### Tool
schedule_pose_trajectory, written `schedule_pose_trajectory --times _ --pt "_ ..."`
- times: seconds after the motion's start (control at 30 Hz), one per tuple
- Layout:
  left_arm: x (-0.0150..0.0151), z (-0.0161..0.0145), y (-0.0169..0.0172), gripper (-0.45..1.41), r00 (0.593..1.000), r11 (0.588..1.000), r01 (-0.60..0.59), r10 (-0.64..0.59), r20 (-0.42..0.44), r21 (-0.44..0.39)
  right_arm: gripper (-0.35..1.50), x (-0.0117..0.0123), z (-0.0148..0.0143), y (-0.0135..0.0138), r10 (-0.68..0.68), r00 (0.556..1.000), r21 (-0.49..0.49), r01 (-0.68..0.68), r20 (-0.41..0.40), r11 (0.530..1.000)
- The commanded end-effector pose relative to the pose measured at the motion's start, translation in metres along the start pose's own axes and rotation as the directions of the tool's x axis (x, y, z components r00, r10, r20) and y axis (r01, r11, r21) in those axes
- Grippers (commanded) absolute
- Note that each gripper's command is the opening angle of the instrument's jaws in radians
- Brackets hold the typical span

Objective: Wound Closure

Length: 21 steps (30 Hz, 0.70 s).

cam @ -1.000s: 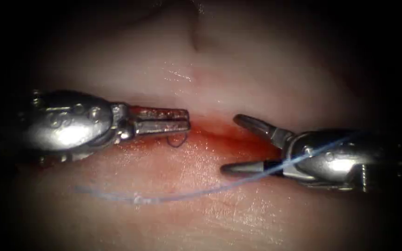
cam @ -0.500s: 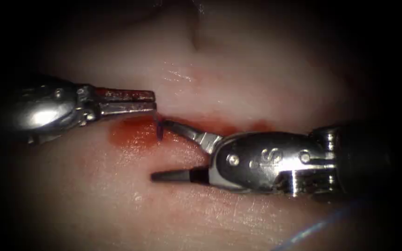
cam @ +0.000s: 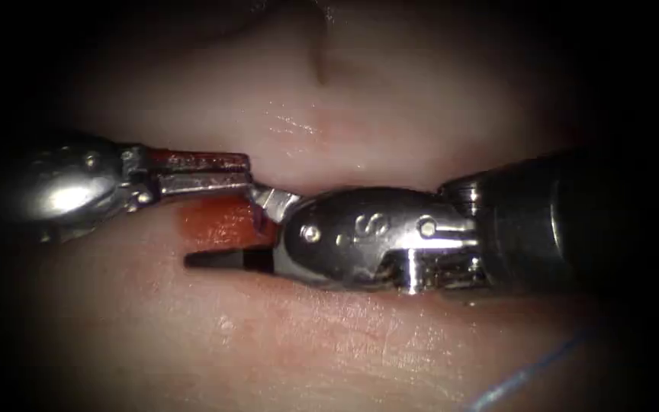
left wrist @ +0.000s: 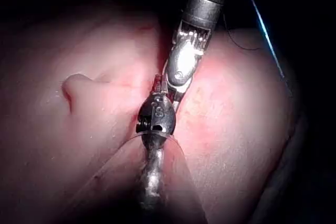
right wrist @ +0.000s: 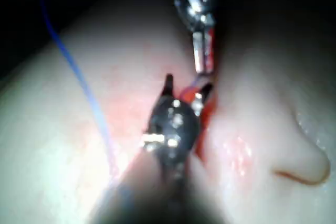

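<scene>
Left tool [cam: 249, 172] jaws closed, right tool [cam: 226, 229] jaws open, tips touching beside the cut [cam: 223, 221].

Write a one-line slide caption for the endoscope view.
Open right tool reaches across the tissue to the shut left tool, red fluid between them, blue thread trailing.

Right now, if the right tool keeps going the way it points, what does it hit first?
Most likely the left tool. The right tool points toward the picture's left, jaws open; its upper jaw already sits at the left tool's shut tips, beside the short dark thread. The lower jaw's line runs over the tissue; depth unclear.
</scene>
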Motion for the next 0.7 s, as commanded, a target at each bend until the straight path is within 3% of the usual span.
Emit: schedule_pose_trajectory --times 0.03,0.3,0.43,0.47,0.5,0.57,0.7 --pt "-0.0006 0.0007 0.0004 -0.45 1.0 1.0 0.004 -0.004 0.001 -0.003 1.47 -0.0002 0.0012 -0.0008 -0.001 1.0 0.006 0.001 -0.003 1.0" --pt "-0.0005 0.0007 0.0006 -0.45 1.0 1.0 0.005 -0.005 0.001 -0.001 1.43 -0.0003 0.0015 -0.001 -0.009 1.0 0.008 0.009 -0.004 1.0" --pt "-0.0005 0.0007 0.0006 -0.45 1.0 1.0 0.005 -0.005 0.001 -0.001 1.31 -0.0008 0.0015 -0.0008 -0.012 1.0 0.011 0.012 -0.005 1.0" --pt "-0.0005 0.0007 0.0006 -0.45 1.0 1.0 0.005 -0.005 0.001 -0.001 1.08 -0.0008 0.0014 -0.0009 -0.025 1.0 0.028 0.025 -0.015 0.999" --pt "-0.0005 0.0007 0.0006 -0.45 1.0 1.0 0.005 -0.005 0.001 -0.001 0.66 -0.0009 0.0013 -0.0009 -0.031 0.999 0.048 0.033 -0.023 0.998" --pt "-0.0005 0.0007 0.0006 -0.45 1.0 1.0 0.005 -0.005 0.001 -0.001 -0.35 -0.0009 0.0009 -0.001 -0.048 0.998 0.086 0.051 -0.036 0.995" --pt "-0.0002 0.0006 0.0007 -0.45 1.0 1.0 0.008 -0.008 0.001 -0.001 -0.35 -0.0006 0.0006 -0.001 -0.092 0.996 0.08 0.093 -0.015 0.992"
